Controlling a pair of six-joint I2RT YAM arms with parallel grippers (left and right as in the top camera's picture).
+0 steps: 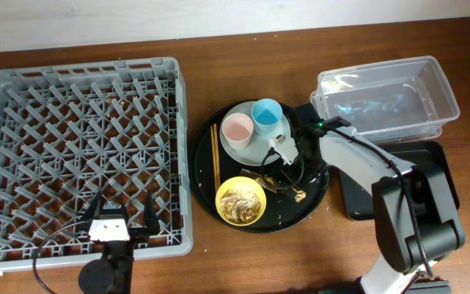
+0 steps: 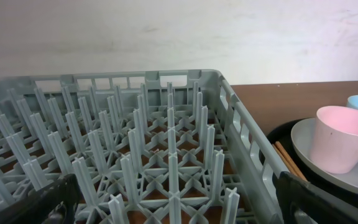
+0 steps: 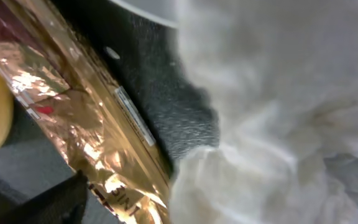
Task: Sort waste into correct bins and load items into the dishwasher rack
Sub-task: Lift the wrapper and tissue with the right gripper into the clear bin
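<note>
Currently the step in hand reads as lifting the crumpled napkin (image 3: 278,112) off the round black tray (image 1: 202,175). The napkin sits on the tray's right half and fills the right side of the right wrist view, very close to the lens. The right gripper (image 1: 274,162) is low over that same part of the tray. Finger spacing: wide; cannot tell whether they are closing. Only one dark edge shows at the bottom left of the wrist view, and the arm hides the tips from overhead.

The gold wrapper (image 3: 73,106) lies right against the napkin's edge; whether they touch or overlap is unclear. The yellow bowl (image 1: 241,201) with the food scraps sits beyond it, at the tray's front. The plate (image 1: 251,149) carrying the pink cup (image 1: 237,127) and blue cup (image 1: 267,112) takes the tray's rear, and the chopsticks (image 1: 215,155) lie along the tray's left side.

Notes for a clean pick:
- Pinch into the napkin's bulk, away from the wrapper side, so the foil is not dragged along.
- Lift straight up before swinging right, since plate and bowl are both near.
- Soft paper likely compresses, so close fully.

The clear tub (image 1: 398,98) stands right-rear of the tray, and the shallow black bin (image 1: 351,200) lies right of it, partly under the arm.

The left gripper (image 1: 125,214), fingers spread and empty, hovers over the front edge of the rack (image 1: 80,75), left of the tray.
</note>
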